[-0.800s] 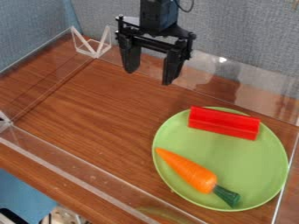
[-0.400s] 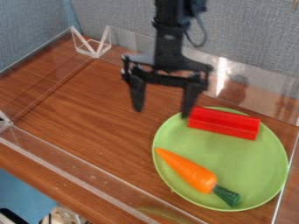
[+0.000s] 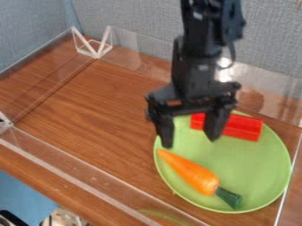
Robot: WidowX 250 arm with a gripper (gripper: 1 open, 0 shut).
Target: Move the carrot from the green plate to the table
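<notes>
The orange carrot [image 3: 195, 174] with its dark green stub lies on the near part of the round green plate [image 3: 262, 166], pointing left. My gripper [image 3: 192, 130] hangs just above the plate's far left rim, a little above and behind the carrot. It is open, with nothing between its two dark fingers [image 3: 165, 132]. The brown wood-grain table [image 3: 83, 106] spreads out to the left of the plate.
A red rectangular block [image 3: 242, 127] lies on the far side of the plate, partly behind my gripper. A white wire stand [image 3: 92, 41] sits at the back left corner. Clear acrylic walls [image 3: 71, 168] run along the table's edges.
My gripper has come forward, right and down from the back of the table to the plate's far left rim. It stayed open. Carrot and block have not moved.
</notes>
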